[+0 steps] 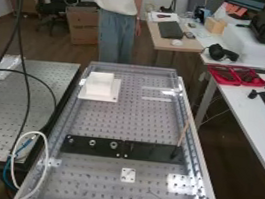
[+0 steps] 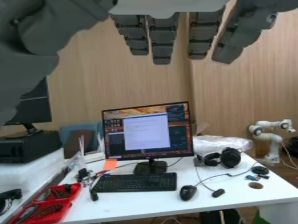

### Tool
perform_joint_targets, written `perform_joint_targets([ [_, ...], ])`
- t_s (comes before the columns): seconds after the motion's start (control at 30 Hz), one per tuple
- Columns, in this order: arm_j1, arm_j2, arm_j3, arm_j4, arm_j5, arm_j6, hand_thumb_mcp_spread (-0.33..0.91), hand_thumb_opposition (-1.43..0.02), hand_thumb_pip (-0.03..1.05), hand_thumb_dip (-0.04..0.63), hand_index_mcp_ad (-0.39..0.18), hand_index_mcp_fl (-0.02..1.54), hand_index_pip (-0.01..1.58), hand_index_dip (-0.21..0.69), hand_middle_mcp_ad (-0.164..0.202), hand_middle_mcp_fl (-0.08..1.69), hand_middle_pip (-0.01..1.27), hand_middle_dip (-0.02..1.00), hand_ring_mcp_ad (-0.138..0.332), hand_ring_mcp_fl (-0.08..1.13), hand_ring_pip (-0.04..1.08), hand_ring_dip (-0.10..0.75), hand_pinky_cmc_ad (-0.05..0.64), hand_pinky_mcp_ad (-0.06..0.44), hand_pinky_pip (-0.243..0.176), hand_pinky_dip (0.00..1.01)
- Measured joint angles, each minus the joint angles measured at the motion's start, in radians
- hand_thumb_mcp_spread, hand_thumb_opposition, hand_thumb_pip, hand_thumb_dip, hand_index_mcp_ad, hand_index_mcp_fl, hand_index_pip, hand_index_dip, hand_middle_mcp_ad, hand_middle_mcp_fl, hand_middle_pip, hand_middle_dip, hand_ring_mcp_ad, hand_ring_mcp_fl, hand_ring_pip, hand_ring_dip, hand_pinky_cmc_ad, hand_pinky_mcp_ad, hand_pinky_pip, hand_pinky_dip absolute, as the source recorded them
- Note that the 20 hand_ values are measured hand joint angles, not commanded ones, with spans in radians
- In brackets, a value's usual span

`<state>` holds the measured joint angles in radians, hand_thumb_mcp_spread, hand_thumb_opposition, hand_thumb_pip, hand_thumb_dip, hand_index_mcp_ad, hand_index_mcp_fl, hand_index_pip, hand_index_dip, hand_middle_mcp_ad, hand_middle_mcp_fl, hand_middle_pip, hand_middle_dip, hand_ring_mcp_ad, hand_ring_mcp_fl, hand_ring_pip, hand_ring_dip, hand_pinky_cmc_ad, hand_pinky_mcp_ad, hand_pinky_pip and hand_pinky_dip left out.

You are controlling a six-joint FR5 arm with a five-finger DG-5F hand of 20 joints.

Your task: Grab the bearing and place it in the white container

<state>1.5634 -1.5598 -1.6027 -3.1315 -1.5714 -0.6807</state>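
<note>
Hand (image 2: 161,40): fingers straight, spread, nothing held. Bearing (image 1: 114,145): on black bar (image 1: 82,149), beside larger nut (image 1: 92,142). Likely light, rigid, slippery; pinch outer rim. White container (image 1: 99,84): beyond bar, contents cannot be told. Red trays (image 2: 56,202): farther beyond bar, dark items inside.

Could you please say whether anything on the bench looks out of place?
A white cable loops over the bench's left edge and might snag; nothing looks spilled, and the bearing stands on the black bar.
</note>
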Motion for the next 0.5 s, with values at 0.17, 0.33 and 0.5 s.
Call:
perform_joint_targets([
  [0.17,0.001,0.003,-0.006,0.004,0.007,0.003,0.24,-0.60,0.23,0.019,0.030,-0.01,0.07,0.119,0.073,0.01,0.12,0.11,0.204,0.00,0.09,0.017,0.262,0.192,-0.058,0.15],
  [0.33,0.006,0.008,-0.033,0.020,0.028,-0.008,0.24,-0.62,0.23,0.019,0.030,0.01,0.07,0.122,0.073,0.01,0.14,0.13,0.206,0.00,0.09,0.017,0.278,0.201,-0.063,0.17],
  [0.5,0.007,0.015,-0.079,0.045,0.046,0.013,0.24,-0.62,0.23,0.023,0.033,0.01,0.08,0.124,0.075,0.01,0.14,0.13,0.202,0.00,0.09,0.017,0.298,0.201,-0.063,0.17],
])
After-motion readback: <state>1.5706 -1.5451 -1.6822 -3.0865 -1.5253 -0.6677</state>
